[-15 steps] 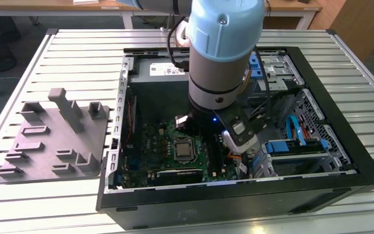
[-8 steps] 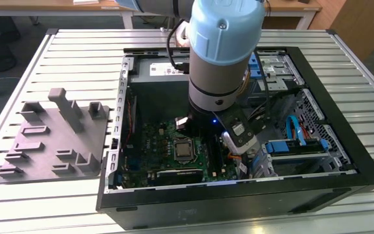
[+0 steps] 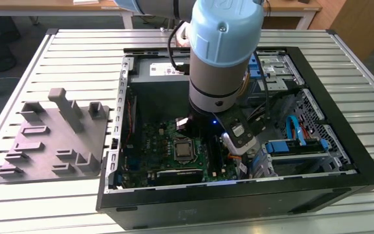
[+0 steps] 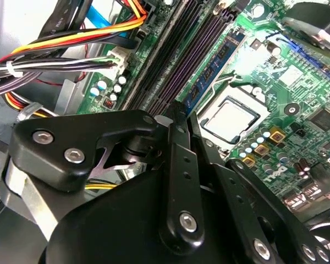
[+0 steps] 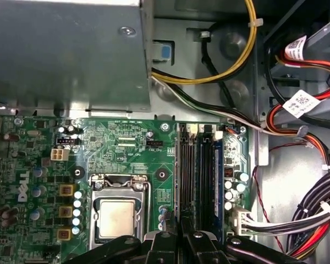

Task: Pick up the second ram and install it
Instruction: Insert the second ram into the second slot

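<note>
In the exterior view, I see the grey tray [image 3: 50,141] near the table's [image 3: 76,44] left edge. Inside the case [image 3: 343,146], my gripper [image 5: 181,237] is pressed together on the second ram [image 5: 182,176], edge-on along the motherboard's [image 5: 126,148] memory slots. Cable bundles [image 5: 313,209] crowd the case's wall just beside them.

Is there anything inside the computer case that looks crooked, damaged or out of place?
Nothing stands out. The end effector sits over the memory slots on the motherboard. A blue-labelled stick stands straight in its slot, and the cables lie bundled off to the side.
</note>
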Motion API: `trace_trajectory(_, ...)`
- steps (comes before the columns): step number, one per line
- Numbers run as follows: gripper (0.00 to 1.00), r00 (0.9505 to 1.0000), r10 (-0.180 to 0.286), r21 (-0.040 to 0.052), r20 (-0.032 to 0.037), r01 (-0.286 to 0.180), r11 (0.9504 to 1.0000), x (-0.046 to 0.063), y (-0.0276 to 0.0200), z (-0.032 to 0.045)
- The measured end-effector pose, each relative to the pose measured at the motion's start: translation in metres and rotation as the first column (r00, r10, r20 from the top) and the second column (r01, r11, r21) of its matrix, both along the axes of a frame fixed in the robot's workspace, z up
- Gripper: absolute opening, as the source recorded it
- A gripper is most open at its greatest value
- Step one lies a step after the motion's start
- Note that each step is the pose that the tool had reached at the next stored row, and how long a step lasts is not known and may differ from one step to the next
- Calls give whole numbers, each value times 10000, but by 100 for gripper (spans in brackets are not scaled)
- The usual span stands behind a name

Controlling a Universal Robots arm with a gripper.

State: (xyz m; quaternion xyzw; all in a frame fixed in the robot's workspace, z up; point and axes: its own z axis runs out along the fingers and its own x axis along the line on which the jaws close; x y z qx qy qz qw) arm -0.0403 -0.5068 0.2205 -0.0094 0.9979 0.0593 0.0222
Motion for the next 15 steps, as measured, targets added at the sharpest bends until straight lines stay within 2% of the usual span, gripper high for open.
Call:
trace_trajectory(4, 14, 9998, -210, -31, 2, 210, 9998, 0, 0, -2)
trace_trajectory(6, 14, 9993, -375, -75, 3, 375, 9993, 0, -1, -3)
trace_trajectory(10, 14, 9969, -782, -98, 3, 782, 9969, 2, -1, -7)
trace_trajectory(15, 14, 9968, -797, -116, 5, 797, 9967, 3, -1, -8)
